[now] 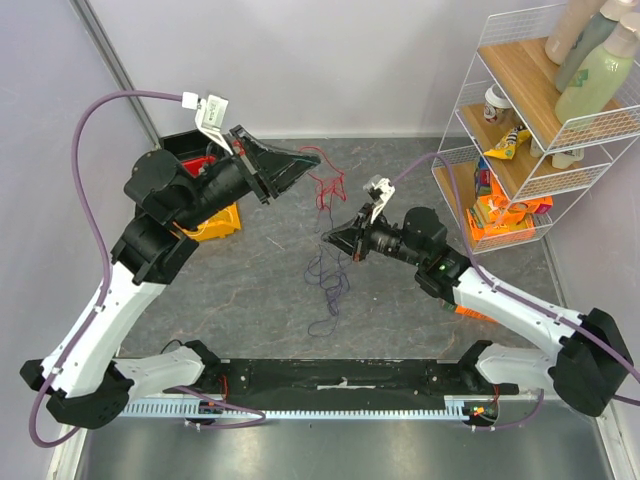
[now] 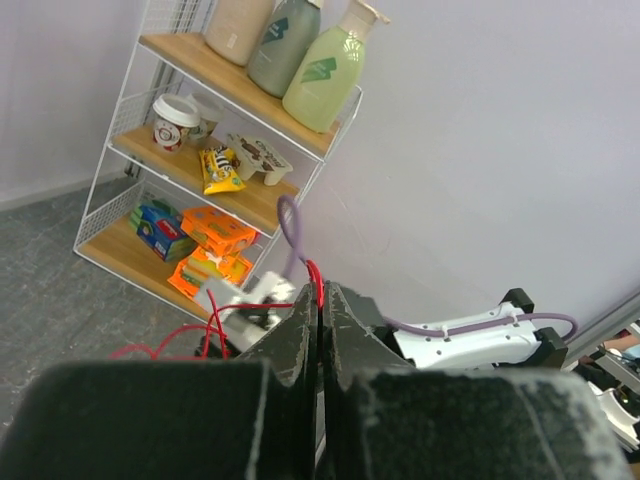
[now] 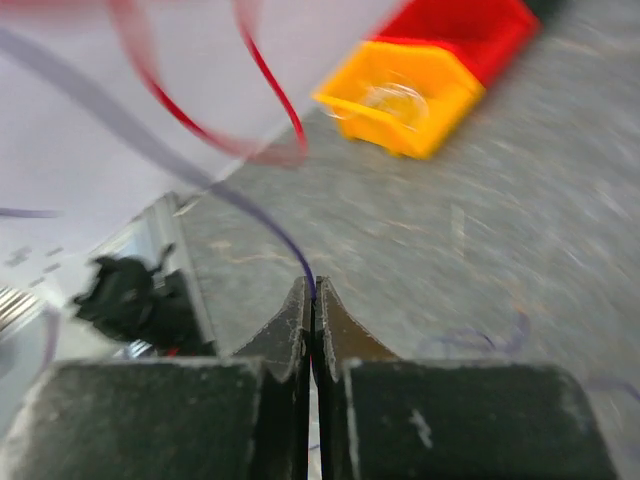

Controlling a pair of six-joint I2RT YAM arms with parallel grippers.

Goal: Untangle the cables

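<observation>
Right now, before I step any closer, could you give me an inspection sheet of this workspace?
Surface: grey mottled table top.
Job's things: red cable hanging from the left gripper; dark purple cable trailing from the right gripper down onto the table; no white one seen.
Clutter: yellow bin and red bin at the far left.
Grippers: left gripper shut on the red cable; right gripper shut on the dark purple cable.
Cables: mauve hoses run along both arms.
Surroundings: wire shelf at the right, holding bottles, a cup and snack packs; plain walls.
</observation>
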